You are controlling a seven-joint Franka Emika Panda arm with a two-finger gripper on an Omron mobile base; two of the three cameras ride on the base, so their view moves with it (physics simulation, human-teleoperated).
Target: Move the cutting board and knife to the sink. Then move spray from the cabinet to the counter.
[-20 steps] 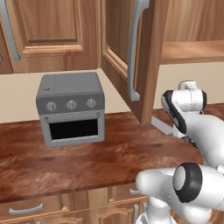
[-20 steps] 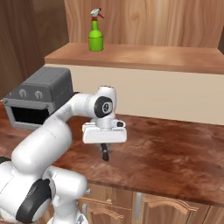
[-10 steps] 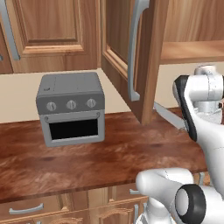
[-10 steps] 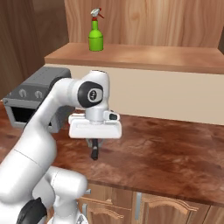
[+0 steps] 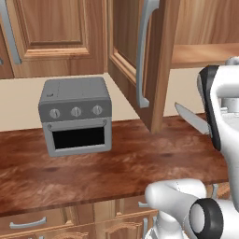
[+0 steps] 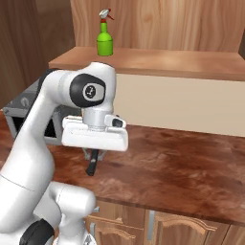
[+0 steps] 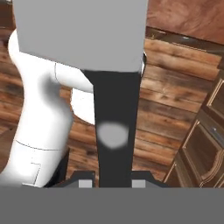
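Right base view: claw (image 6: 94, 154) clamped on the knife (image 6: 92, 163) above the bench (image 6: 182, 167); spray (image 6: 105, 39) at 12 o'clock in the cabinet (image 6: 158, 62).

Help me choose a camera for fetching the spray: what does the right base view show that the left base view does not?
Right base view: the spray standing on the cabinet shelf, and the tool shut on the knife by its black handle, above the counter. Left base view: the cabinet's open door with its grey bar handle, the toaster oven with its front and knobs, and the knife's silver blade poking out beside the arm. Shared: the counter, the knife, the cabinet shelf, and the toaster oven, which the arm partly hides in the right base view.
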